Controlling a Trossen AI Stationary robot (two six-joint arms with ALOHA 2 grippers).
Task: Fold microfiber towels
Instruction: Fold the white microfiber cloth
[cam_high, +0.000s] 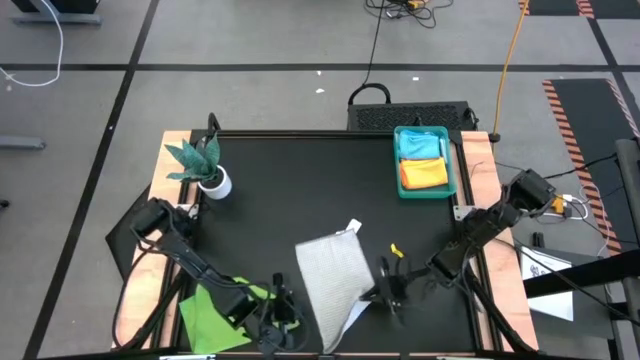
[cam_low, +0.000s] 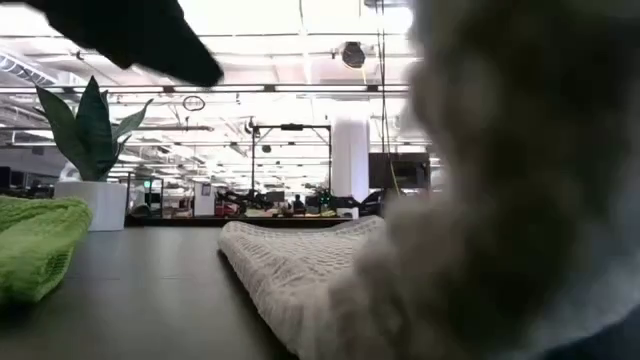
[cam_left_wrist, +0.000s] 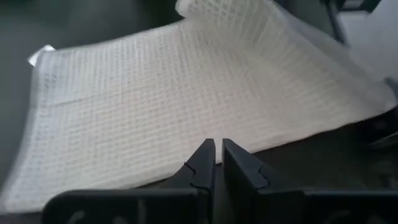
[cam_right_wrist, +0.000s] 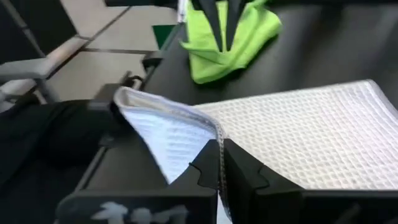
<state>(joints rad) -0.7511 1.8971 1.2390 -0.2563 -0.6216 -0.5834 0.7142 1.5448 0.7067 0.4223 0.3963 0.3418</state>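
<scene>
Right claw clamped on white towel edge; left claw together, empty.

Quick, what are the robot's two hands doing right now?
Left tool: shut, holding nothing, at the white towel edge.
Right tool: shut on the white towel's lifted corner.

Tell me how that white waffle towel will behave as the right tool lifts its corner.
Probably floppy: the white waffle towel already curls and droops where the right tool pinches its corner. Likely light, since the lifted flap holds its arch. Its textured weave should resist slipping.
</scene>
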